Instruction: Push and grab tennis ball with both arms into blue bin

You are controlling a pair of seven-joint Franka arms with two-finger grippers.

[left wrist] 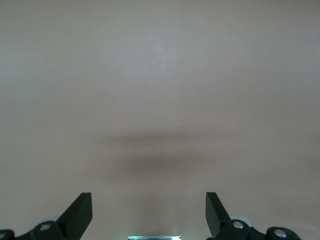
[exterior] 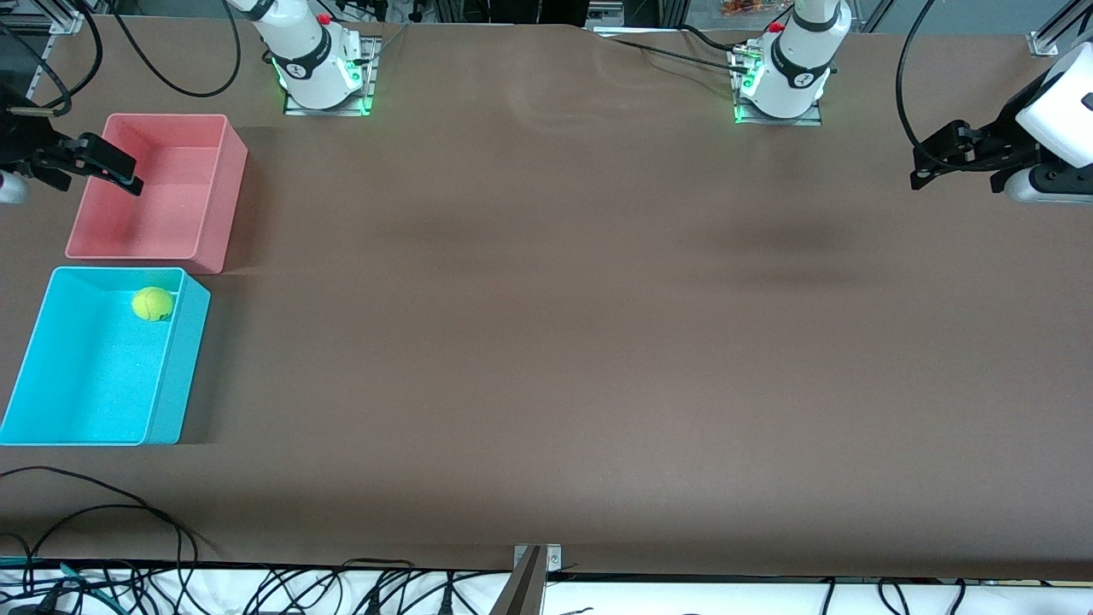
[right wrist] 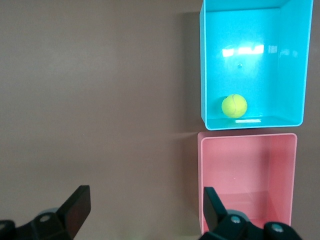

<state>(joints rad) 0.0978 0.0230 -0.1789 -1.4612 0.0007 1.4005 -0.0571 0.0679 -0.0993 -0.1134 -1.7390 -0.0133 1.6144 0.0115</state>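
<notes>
Ball first: I see the tennis ball (exterior: pixel 153 304) already resting on the floor of the blue bin (exterior: pixel 51 401), tucked into the bin's corner that is farthest from the front camera and toward the table's middle. It sits close against the wall that faces the pink bin. In my right wrist view the ball (right wrist: pixel 234 106) lies near that same wall of the blue bin (right wrist: pixel 202 65), and nothing else is in there with it.

The blue bin stands at the right arm's end of the table, close to that edge. The pink bin (exterior: pixel 218 192) stands just beside it, farther from the front camera, with only a thin gap between the 2 walls. I see nothing inside the pink bin (right wrist: pixel 248 142).

The right gripper (exterior: pixel 104 162) hangs over the pink bin's outer rim, at the right arm's end of the table. Its 2 fingers are spread wide and hold nothing, which the right wrist view (right wrist: pixel 142 210) confirms.

The left gripper (exterior: pixel 943 154) hangs over bare tabletop at the left arm's end, well apart from both bins. From its wrist view (left wrist: pixel 148 215) I see the fingers spread wide, gripping nothing, with only brown table surface (left wrist: pixel 160 75) below.
</notes>
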